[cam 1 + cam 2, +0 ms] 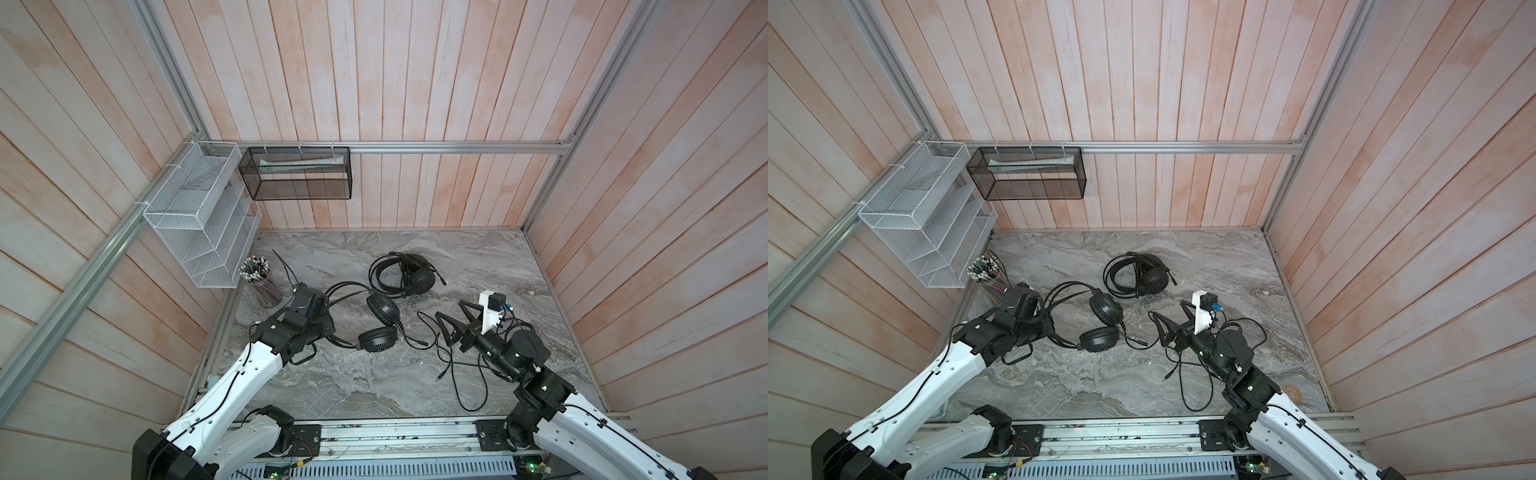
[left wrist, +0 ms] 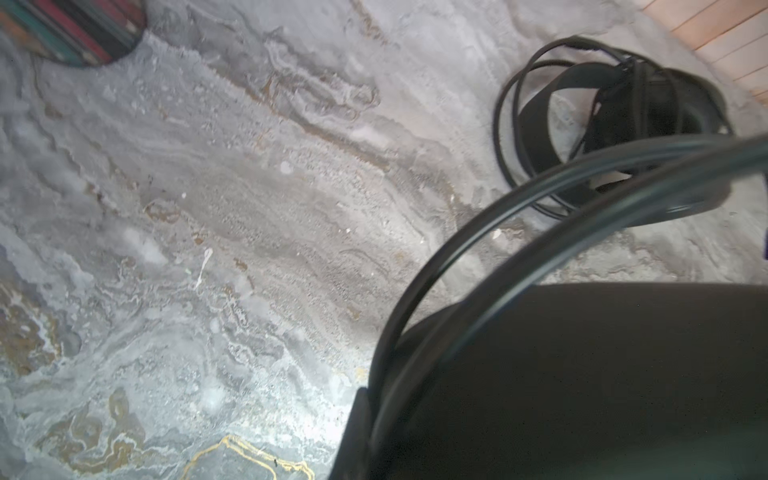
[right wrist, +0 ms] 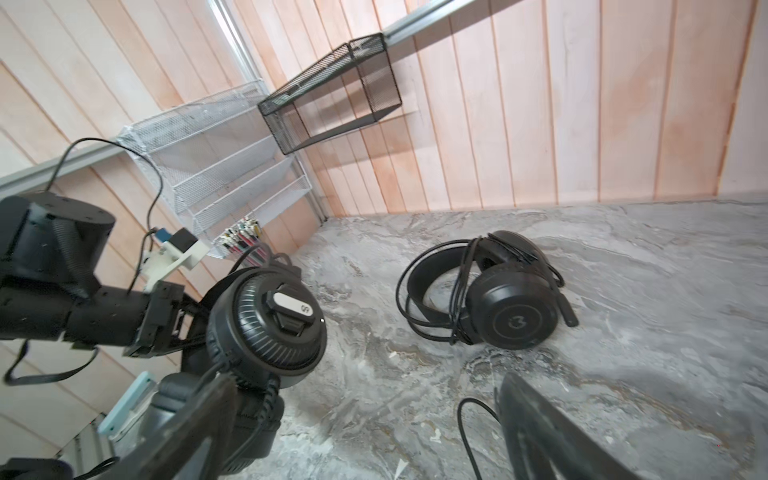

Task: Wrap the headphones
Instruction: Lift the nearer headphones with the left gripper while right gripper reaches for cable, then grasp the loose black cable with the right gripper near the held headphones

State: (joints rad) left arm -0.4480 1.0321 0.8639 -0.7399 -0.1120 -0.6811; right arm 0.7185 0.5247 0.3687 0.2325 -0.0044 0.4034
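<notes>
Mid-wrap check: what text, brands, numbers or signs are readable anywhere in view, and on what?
No full word reads anywhere.
On the near headset, white badge: small looped mark, perhaps "69"; not certain.
On the far headset, earcup centre: ringed emblem, no legible letters.
On the tube in the black mesh basket: print too small to read.

Plank walls (image 1: 415,75) enclose a marbled grey floor (image 1: 353,386); white rack (image 1: 195,216) and black basket (image 1: 297,190) hang from rails (image 1: 457,146).

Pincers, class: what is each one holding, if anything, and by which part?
The left pincer is shut, apparently on the near headset's wire headband; the right pincer is open, holding nothing.
</notes>
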